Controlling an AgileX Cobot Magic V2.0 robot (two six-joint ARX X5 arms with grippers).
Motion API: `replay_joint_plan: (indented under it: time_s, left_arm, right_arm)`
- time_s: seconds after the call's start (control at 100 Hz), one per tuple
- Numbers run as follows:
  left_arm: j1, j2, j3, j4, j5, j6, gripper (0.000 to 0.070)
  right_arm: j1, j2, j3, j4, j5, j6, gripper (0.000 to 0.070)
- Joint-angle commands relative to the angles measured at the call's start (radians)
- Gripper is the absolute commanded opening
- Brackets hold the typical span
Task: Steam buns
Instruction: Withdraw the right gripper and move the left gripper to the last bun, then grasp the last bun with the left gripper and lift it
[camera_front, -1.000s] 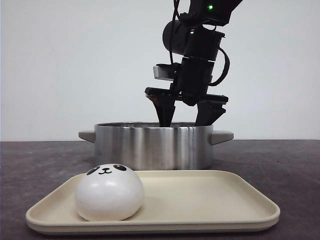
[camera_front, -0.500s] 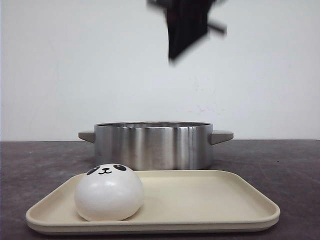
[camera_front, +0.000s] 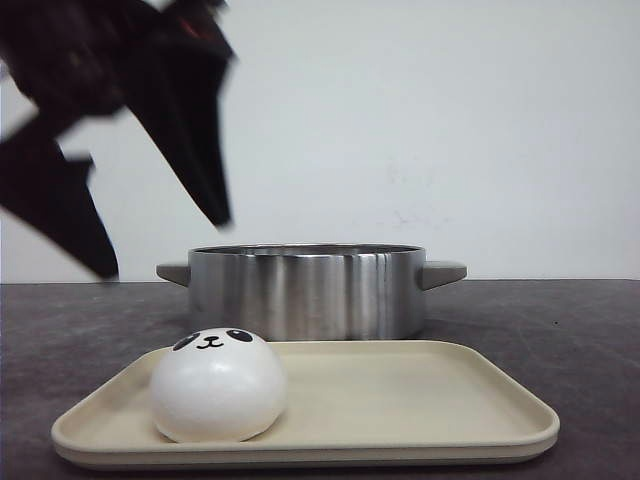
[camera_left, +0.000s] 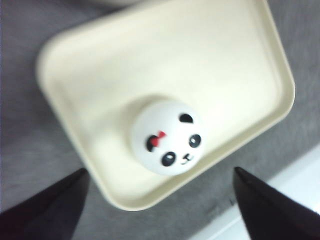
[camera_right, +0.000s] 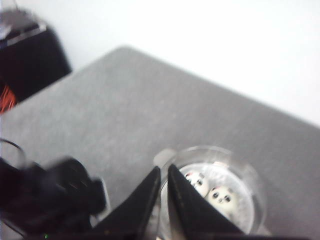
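One white panda-faced bun (camera_front: 218, 385) sits at the left of the cream tray (camera_front: 420, 400); in the left wrist view the bun (camera_left: 167, 135) shows a red bow. My left gripper (camera_front: 165, 250) hangs blurred above and left of it, jaws wide open and empty; it also shows in the left wrist view (camera_left: 160, 171). A steel pot (camera_front: 305, 290) stands behind the tray. In the right wrist view the pot (camera_right: 250, 172) holds two visible buns (camera_right: 198, 183) (camera_right: 223, 198). My right gripper (camera_right: 163, 167) is high above the pot, shut and empty, out of the front view.
The dark grey table (camera_front: 560, 320) runs around tray and pot. The pot has side handles (camera_front: 445, 272). The left arm (camera_right: 50, 195) shows blurred in the right wrist view. A black object (camera_right: 30, 55) stands off the table's far corner.
My right gripper has risen out of the pot and left the front view, its jaws now closed. My left gripper has swung into view at the upper left, above the tray's bun.
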Motion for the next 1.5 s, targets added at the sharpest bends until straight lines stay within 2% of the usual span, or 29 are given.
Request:
replay_joint_plan:
  time_s: [0.0,0.23,0.32,0.54,0.71,0.75,0.86,0.98,1.03,1.14,1.25,1.49]
  left_arm:
    - [-0.026,0.064,0.01,0.018,0.011,0.008,0.0687]
    - [-0.064,0.205,0.011,0.073,0.01,-0.008,0.0678]
    - [-0.069,0.23,0.011,0.084,0.001,-0.008,0.0677]
    - [-0.069,0.245,0.011,0.113,-0.116,-0.032,0.0672]
    - [-0.069,0.251,0.011,0.112,-0.118,-0.034,0.0658]
    - [-0.069,0.254,0.011,0.107,-0.121,-0.034,0.0605]
    - [-0.069,0.258,0.01,0.101,-0.143,-0.034,0.0335]
    - [-0.069,0.258,0.011,0.098,-0.15,-0.027,0.0123]
    - [-0.069,0.258,0.01,0.094,-0.15,-0.012,0.0002]
    - [-0.074,0.254,0.012,0.085,-0.15,0.025,0.0]
    - [-0.077,0.197,0.019,0.094,-0.13,0.026,0.0]
    - [-0.084,0.021,0.115,0.218,-0.166,0.032,0.0]
  right_arm:
    - [0.013,-0.006,0.02,-0.002,0.025,0.012,0.0017]
    - [0.013,-0.055,0.02,-0.056,0.086,0.02,0.0017]
    - [0.013,-0.06,0.02,-0.082,0.087,0.02,0.0017]
    - [0.013,-0.06,0.019,-0.091,0.086,0.021,0.0017]
    - [0.013,-0.059,0.019,-0.091,0.086,0.022,0.0017]
    - [0.013,-0.059,0.019,-0.091,0.086,0.023,0.0017]
    - [0.013,-0.059,0.018,-0.092,0.085,0.027,0.0017]
    - [0.013,-0.059,0.017,-0.093,0.085,0.034,0.0017]
    - [0.013,-0.059,0.017,-0.093,0.085,0.034,0.0017]
    - [0.013,-0.059,0.017,-0.1,0.085,0.035,0.0017]
    - [0.013,-0.059,0.017,-0.115,0.085,0.035,0.0017]
    - [0.013,-0.059,0.017,-0.119,0.085,0.034,0.0017]
